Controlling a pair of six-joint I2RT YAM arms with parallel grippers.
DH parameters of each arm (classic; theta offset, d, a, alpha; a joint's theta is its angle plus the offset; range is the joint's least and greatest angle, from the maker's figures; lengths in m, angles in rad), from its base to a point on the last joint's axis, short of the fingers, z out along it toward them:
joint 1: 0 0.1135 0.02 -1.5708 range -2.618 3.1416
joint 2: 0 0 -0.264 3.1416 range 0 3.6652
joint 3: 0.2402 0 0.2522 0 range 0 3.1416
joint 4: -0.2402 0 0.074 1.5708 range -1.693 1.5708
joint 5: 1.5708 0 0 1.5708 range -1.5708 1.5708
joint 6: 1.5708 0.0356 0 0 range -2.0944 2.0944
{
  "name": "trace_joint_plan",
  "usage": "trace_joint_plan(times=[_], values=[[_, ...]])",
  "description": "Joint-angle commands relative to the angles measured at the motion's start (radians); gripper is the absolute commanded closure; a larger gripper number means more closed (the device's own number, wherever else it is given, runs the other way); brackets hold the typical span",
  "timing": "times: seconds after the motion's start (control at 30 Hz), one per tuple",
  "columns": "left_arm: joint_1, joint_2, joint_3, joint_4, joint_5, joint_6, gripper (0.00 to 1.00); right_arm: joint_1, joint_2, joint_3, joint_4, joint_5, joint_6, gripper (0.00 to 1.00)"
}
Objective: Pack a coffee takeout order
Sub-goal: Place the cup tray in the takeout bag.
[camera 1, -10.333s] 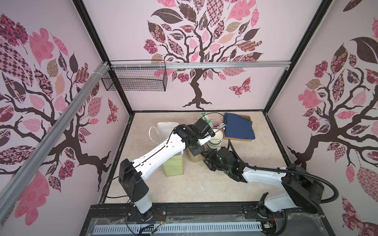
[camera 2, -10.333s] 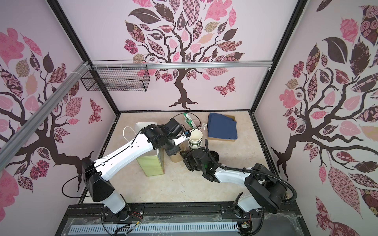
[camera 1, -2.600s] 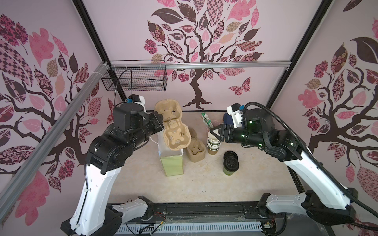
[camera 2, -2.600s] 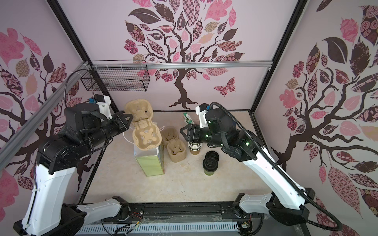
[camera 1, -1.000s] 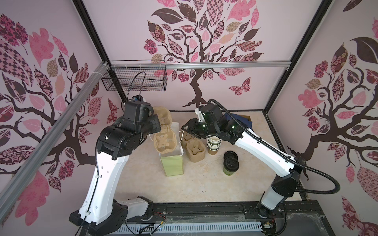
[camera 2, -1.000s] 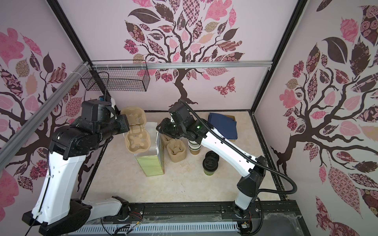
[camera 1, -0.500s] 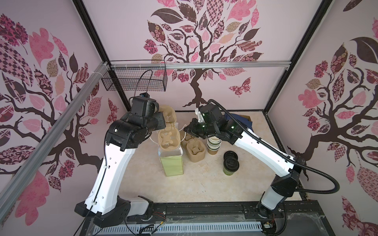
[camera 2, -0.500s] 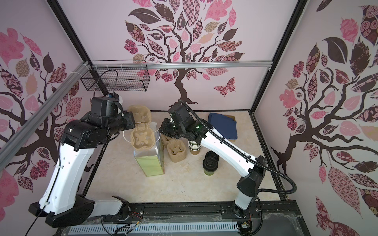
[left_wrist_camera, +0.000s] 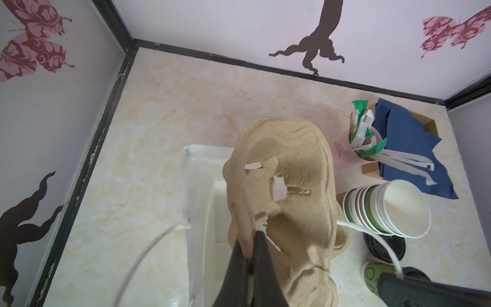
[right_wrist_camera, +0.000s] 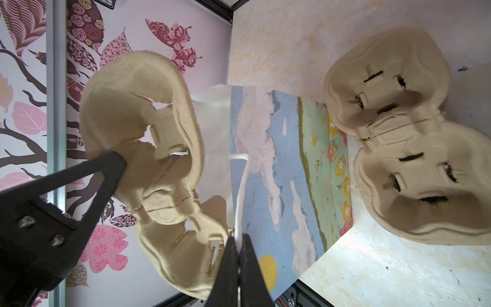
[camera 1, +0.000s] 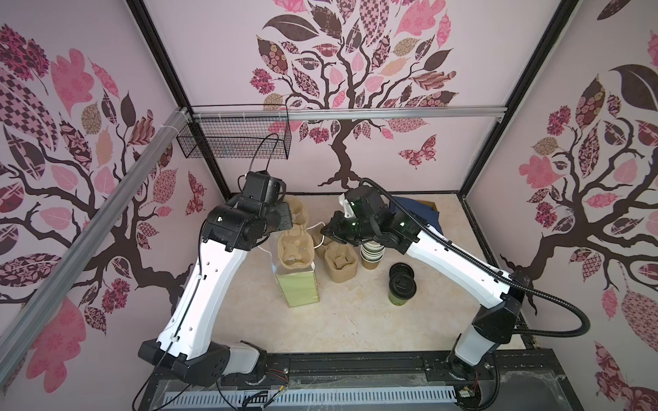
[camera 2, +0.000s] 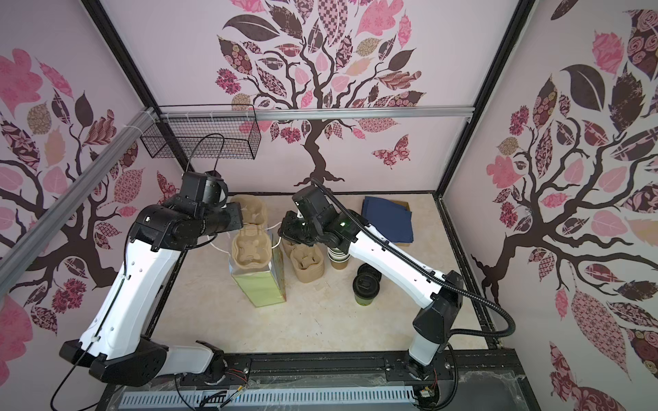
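My left gripper (left_wrist_camera: pixel 251 238) is shut on the rim of a tan pulp carrier (camera 1: pixel 294 249), which hangs tilted over the open top of the pale green bag (camera 1: pixel 299 288). The carrier (right_wrist_camera: pixel 138 106) also fills the right wrist view beside the bag. My right gripper (right_wrist_camera: pixel 238 239) is shut on the bag's white handle (right_wrist_camera: pixel 243 180) and holds that side up. The olive-green cup with its black lid (camera 1: pixel 402 290) stands on the table to the right of the bag. The navy napkin (camera 1: pixel 423 213) lies at the back right, partly hidden by the right arm.
A stack of tan carriers (camera 1: pixel 340 261) sits right of the bag, with a stack of lidless cups (camera 1: pixel 372 254) beside it. Loose black lids (camera 1: pixel 400 271) lie behind the lidded cup. A pink cup of packets (left_wrist_camera: pixel 356 148) stands by the napkin. A wire basket (camera 1: pixel 235 138) hangs on the back wall.
The left arm swung the carrier from beside the bag to over its open top. The right gripper closed on the bag's white handle.
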Motion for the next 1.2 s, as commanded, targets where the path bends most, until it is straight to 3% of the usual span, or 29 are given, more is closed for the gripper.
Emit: trace_joint_plan(times=[0.0, 0.17, 0.37, 0.6, 0.77, 1.17], values=[[0.007, -0.028, -0.007, -0.014, -0.047, 0.015, 1.0, 0.006, -0.036, 0.005, -0.013, -0.007, -0.018, 0.97], [0.007, -0.021, 0.125, -0.005, 0.01, 0.003, 1.0, 0.006, -0.049, -0.017, -0.008, 0.003, -0.016, 0.99], [0.007, -0.008, 0.181, -0.04, -0.075, 0.01, 1.0, 0.006, -0.05, -0.017, -0.011, -0.001, -0.016, 0.99], [0.007, -0.013, 0.097, -0.117, -0.154, 0.044, 1.0, 0.006, -0.05, -0.017, -0.012, 0.003, -0.017, 0.99], [0.007, -0.022, 0.038, -0.1, -0.139, 0.035, 1.0, 0.006, -0.049, -0.02, -0.009, -0.002, -0.018, 0.99], [0.048, -0.027, -0.103, 0.042, 0.036, -0.056, 1.0, 0.006, -0.061, -0.023, -0.009, 0.008, -0.013, 0.99]])
